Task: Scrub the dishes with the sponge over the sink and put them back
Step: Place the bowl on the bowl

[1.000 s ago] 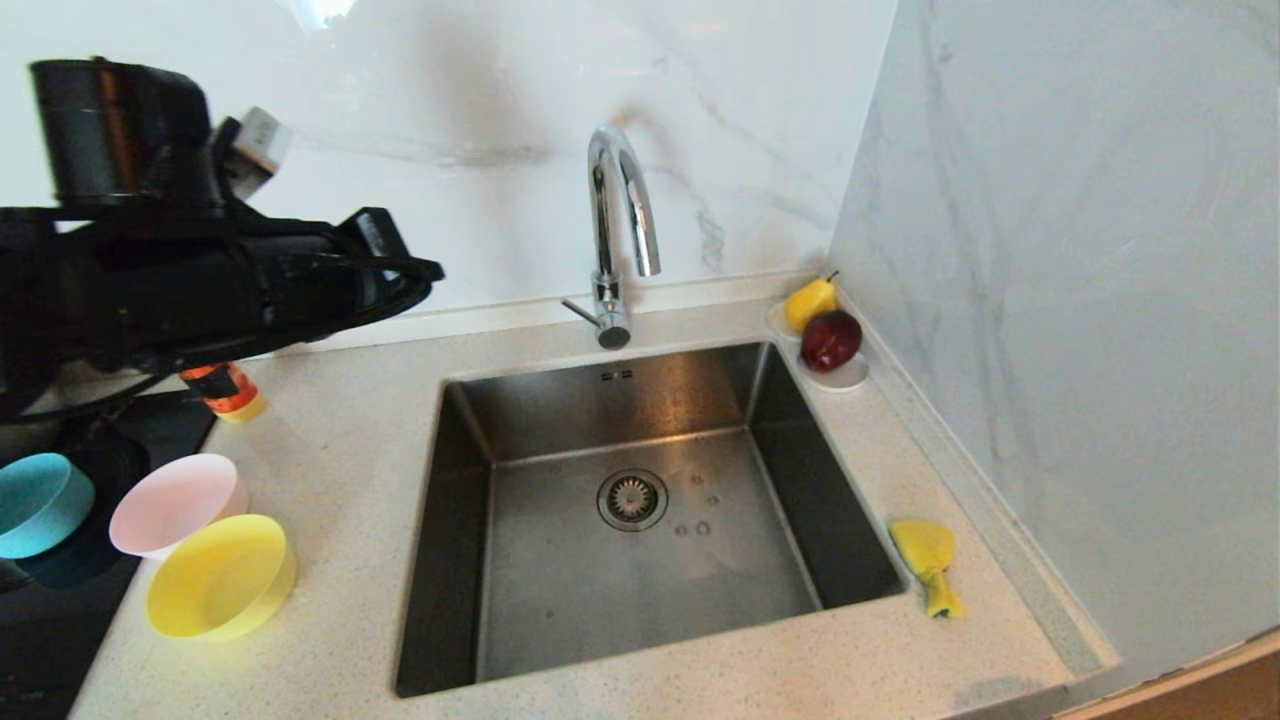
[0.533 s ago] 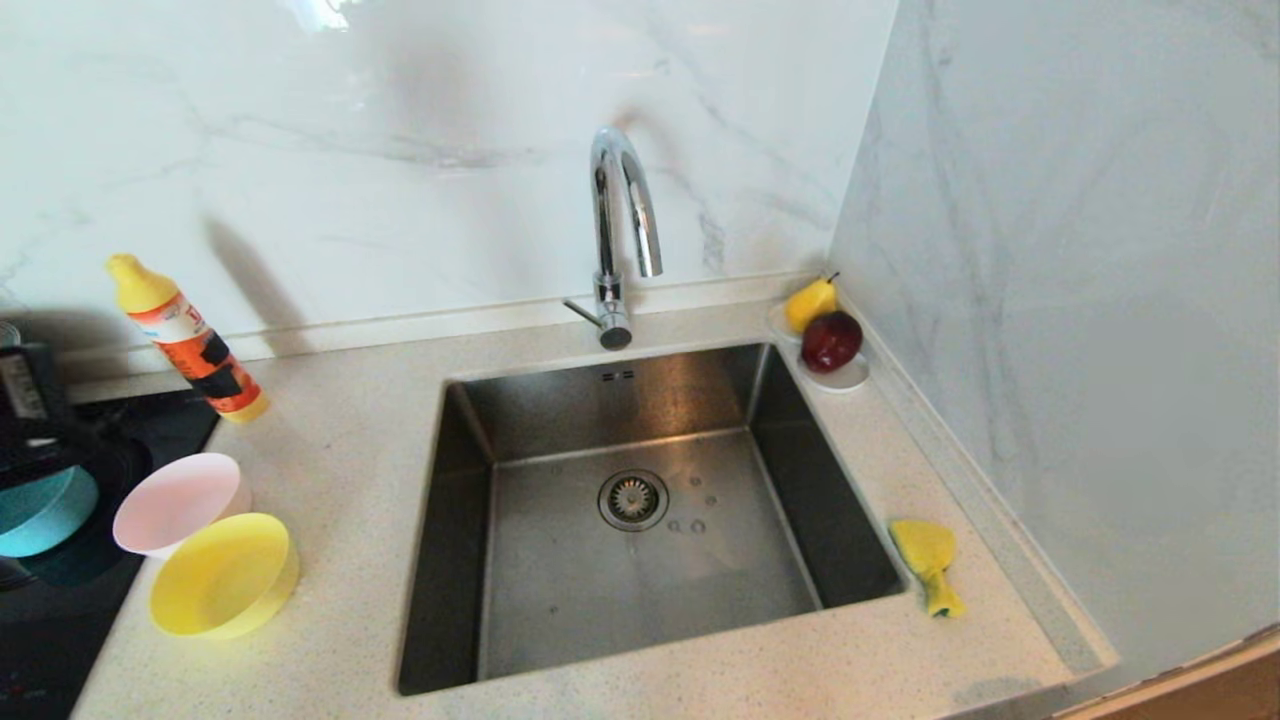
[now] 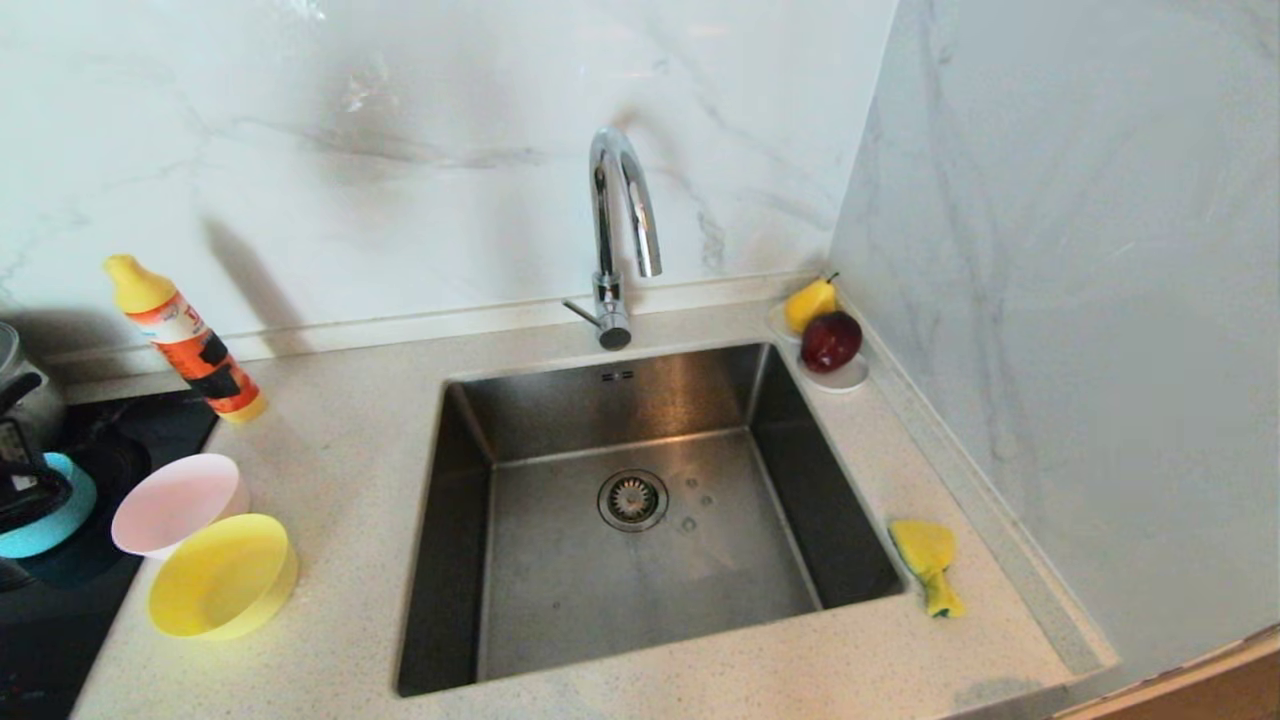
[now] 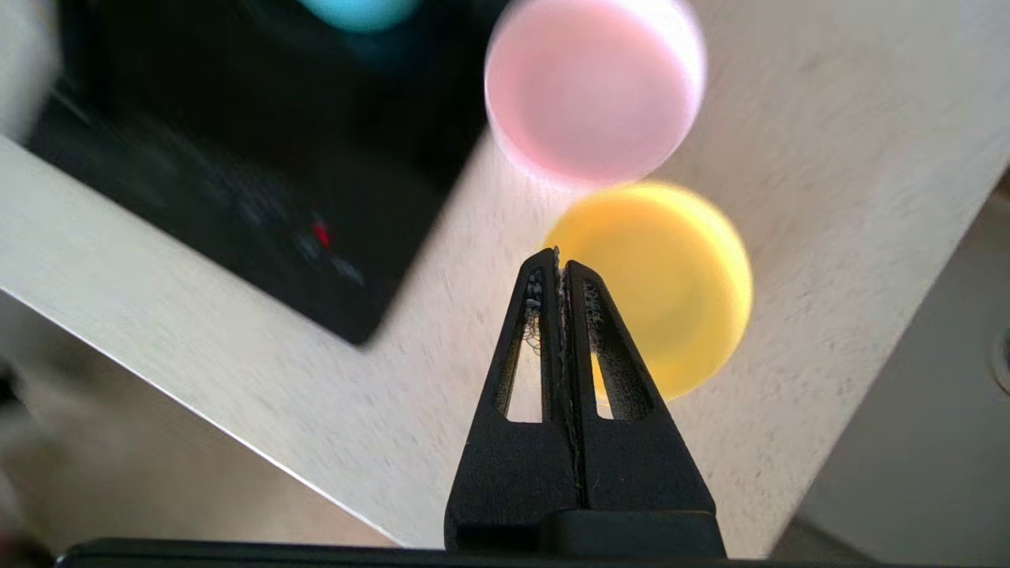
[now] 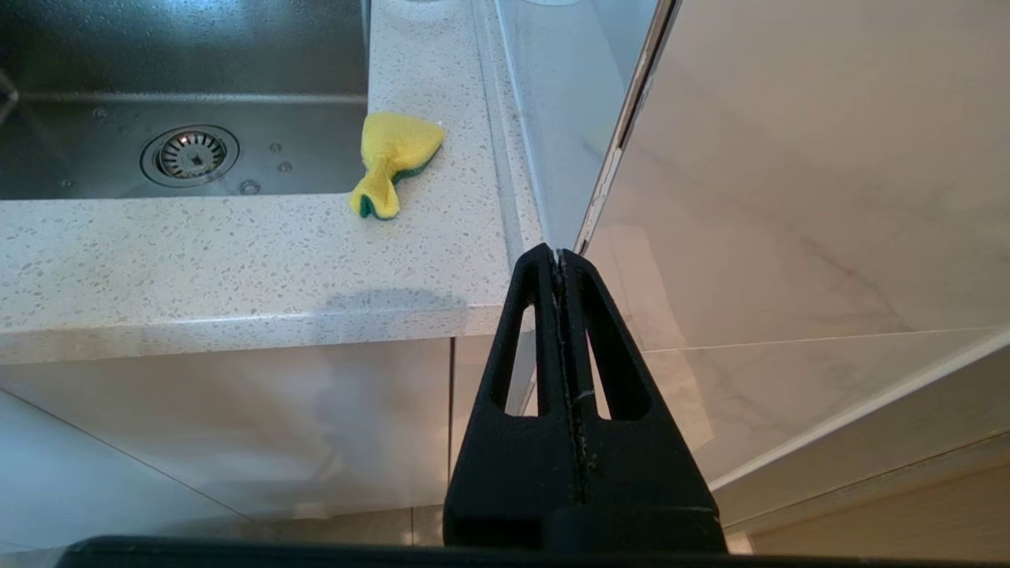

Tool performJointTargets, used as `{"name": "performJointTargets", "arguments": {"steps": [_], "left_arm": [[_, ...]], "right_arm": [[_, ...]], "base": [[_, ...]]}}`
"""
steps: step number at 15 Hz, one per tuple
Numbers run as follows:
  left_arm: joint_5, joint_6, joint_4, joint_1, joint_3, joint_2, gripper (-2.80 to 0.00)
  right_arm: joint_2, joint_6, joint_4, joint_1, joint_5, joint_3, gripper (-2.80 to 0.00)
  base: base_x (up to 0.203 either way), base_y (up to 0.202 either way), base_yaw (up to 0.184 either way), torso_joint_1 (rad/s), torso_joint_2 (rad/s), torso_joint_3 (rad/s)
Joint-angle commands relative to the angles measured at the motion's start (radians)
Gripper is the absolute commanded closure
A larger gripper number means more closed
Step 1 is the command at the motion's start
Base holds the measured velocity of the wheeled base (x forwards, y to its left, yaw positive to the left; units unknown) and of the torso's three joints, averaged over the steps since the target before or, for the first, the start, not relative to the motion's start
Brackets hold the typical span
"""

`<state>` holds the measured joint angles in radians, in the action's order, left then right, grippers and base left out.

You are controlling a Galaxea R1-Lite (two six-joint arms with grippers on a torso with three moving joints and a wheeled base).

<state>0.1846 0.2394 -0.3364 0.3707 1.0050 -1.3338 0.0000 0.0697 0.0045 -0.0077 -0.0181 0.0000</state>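
Judging from how things are lying, the task is being found at its very end — no bowl is lifted, and nothing is being scrubbed. The sink (image 3: 640,520) is seen in the middle of the head view, with no dish inside it. Three bowls are resting at the lower left of that frame: the pink bowl (image 3: 178,503) and the yellow bowl (image 3: 222,575) on the counter (image 3: 340,470), touching or almost touching, and the blue bowl (image 3: 60,520) at the left edge on the black cooktop (image 3: 120,440), partly hidden by a dark part of the arm. The sponge (image 3: 928,562) is lying at the lower right, just beside the sink's rim.

The left gripper (image 4: 559,260) is being held short of the yellow bowl with its jaws pressed together and nothing between them. The right gripper (image 5: 559,259) is being kept just off the counter's front edge, jaws closed too and empty.

Nothing is left to be done but drawing the left arm back.
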Motion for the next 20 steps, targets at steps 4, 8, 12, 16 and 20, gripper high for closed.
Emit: {"name": "performJointTargets", "arguments": {"steps": [4,8,12,16,20], "left_arm": [[-0.187,0.004,-0.052,0.169,0.012,-0.151,0.0],[-0.293,0.003,-0.05,0.291,0.039,-0.251,-2.8],[-0.316,-0.001,-0.047,0.354,0.04,-0.354,-2.8],[-0.366,0.017,-0.012,0.391,0.045,-0.443,-2.8],[-0.395,0.038,0.01,0.393,0.046,-0.478,-2.8]], "right_arm": [[0.002,0.001,0.0,0.0,0.0,0.0,0.0],[0.002,0.001,0.0,0.0,0.0,0.0,0.0],[0.002,0.001,0.0,0.0,0.0,0.002,0.0],[0.002,0.001,0.0,0.0,0.0,0.0,0.0],[0.002,0.001,0.0,0.0,0.0,0.0,0.0]], "base": [[0.0,0.0,0.0,0.0,0.0,0.0],[0.0,0.0,0.0,0.0,0.0,0.0],[0.0,0.0,0.0,0.0,0.0,0.0],[0.0,0.0,0.0,0.0,0.0,0.0],[0.0,0.0,0.0,0.0,0.0,0.0]]}}
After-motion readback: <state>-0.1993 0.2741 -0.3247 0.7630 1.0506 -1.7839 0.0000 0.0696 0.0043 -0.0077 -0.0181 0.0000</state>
